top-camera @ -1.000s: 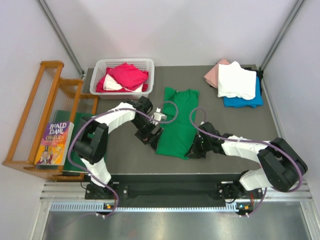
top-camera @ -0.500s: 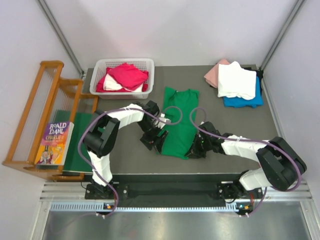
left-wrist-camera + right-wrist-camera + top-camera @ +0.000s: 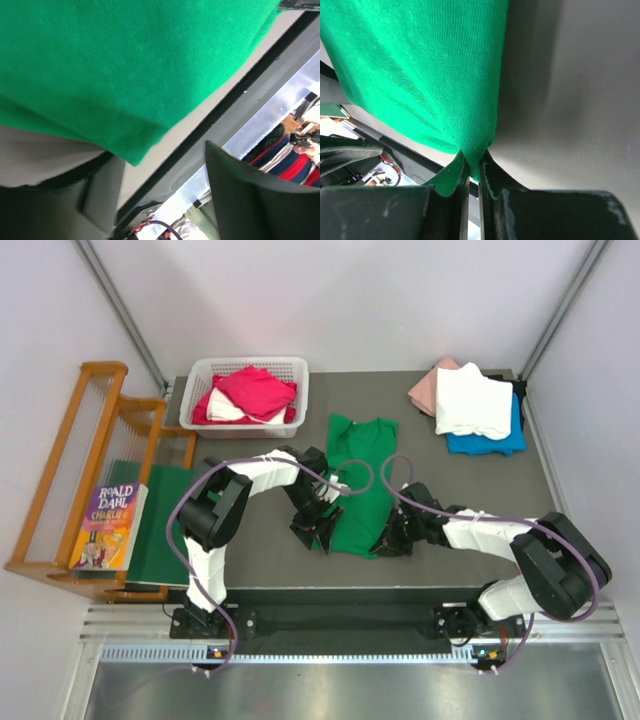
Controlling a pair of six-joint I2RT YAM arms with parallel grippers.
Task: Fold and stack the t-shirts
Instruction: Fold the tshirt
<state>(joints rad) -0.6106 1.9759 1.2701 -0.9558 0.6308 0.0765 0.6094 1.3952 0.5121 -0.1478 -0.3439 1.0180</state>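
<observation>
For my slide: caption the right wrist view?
Right hand pinches a bunched edge of the green t-shirt over the grey table.

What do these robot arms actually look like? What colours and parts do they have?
Both look alike. The left arm and right arm have white shells over their long segments, with bulky black joints between. A lilac cable loops loosely along each. The left gripper and right gripper are black, each with two flat, wedge-shaped fingers.
</observation>
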